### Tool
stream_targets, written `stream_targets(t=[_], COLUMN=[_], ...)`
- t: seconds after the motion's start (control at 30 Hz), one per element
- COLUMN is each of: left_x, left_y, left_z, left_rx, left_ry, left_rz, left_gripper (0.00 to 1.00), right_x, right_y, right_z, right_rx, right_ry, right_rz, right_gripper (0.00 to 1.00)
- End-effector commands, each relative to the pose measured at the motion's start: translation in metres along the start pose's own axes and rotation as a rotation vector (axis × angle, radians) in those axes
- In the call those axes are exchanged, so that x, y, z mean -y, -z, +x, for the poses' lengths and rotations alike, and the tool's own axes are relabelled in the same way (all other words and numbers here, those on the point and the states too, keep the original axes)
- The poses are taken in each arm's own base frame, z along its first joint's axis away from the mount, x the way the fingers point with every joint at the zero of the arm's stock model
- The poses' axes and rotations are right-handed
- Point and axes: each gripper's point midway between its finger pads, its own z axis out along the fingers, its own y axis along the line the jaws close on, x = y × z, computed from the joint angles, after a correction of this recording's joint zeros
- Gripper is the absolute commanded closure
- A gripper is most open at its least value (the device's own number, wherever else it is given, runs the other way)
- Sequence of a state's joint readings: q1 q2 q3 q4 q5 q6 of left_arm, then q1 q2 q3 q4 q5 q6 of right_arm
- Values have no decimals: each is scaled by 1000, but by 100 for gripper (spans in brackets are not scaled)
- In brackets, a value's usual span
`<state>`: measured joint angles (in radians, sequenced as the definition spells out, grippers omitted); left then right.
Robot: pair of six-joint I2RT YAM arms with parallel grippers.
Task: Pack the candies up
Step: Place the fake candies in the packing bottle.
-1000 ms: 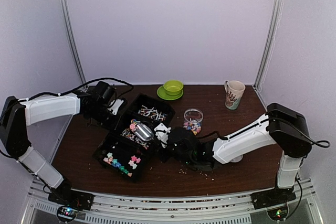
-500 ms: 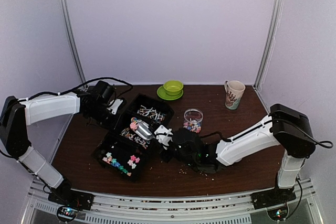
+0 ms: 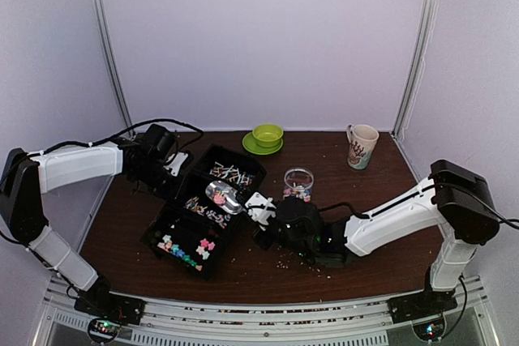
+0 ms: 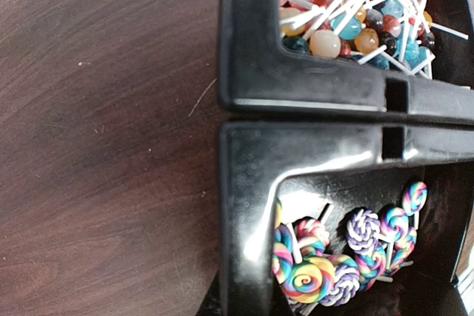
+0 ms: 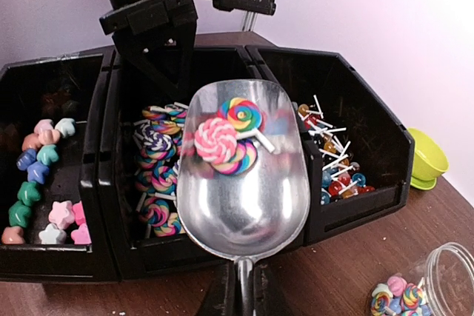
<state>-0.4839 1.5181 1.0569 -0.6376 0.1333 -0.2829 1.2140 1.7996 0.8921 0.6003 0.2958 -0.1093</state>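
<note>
The pastel star-shaped candies [image 5: 43,183], pink, blue, green and white, lie on the floor of the near black plastic bin [image 5: 52,266], the leftmost of three set in a slanting row. The middle black bin [image 5: 152,255] holds rainbow swirl lollipops [image 5: 157,183], and the far black bin [image 5: 359,209] holds ball lollipops on white sticks [image 5: 335,162].

My right claw [image 5: 241,290] is closed tight on the handle of a silver metal scoop [image 5: 243,183]. The scoop hangs over the middle bin with a few swirl lollipops in its bowl. The candies sit left of that claw and a little nearer, with the wall between the two bins in the way.

My left claw [image 3: 173,169] is at the far left side of the bins, against the middle bin's edge. It stands nearly closed.

A clear glass jar [image 3: 298,182] with mixed sweets stands just right of the bins, close beside my right wrist. The dark brown wooden table [image 3: 122,224] lies bare to the near left and the right. A lime green bowl on a green saucer [image 3: 266,137] sits at the far edge, and a cream printed mug [image 3: 362,145] stands far right, well apart.
</note>
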Motion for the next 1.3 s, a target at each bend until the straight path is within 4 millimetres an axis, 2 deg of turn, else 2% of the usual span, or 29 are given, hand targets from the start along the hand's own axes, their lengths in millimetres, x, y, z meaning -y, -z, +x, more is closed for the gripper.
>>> stream_targets(t=[0.0, 0.23, 0.6, 0.77, 1.03, 1.27], left_x=[17, 16, 16, 16, 15, 15], left_y=[23, 25, 25, 24, 23, 23], left_z=[-50, -49, -49, -48, -49, -49], left_rx=[168, 168, 167, 163, 162, 161], left_ry=[-1, 0, 1, 1, 3, 3], left_rz=[74, 69, 70, 68, 67, 65], left_gripper=[100, 100, 100, 100, 100, 100], right_x=[18, 49, 115, 141, 161, 171], right_y=[16, 43, 89, 108, 126, 129], right_z=[-36, -39, -20, -10, 1, 13], right_rx=[67, -2, -143, -271, -429, -554], right_ry=[-18, 26, 23, 45, 23, 27], right_rz=[54, 117, 238, 318, 356, 369], right_gripper=[100, 100, 100, 100, 100, 100])
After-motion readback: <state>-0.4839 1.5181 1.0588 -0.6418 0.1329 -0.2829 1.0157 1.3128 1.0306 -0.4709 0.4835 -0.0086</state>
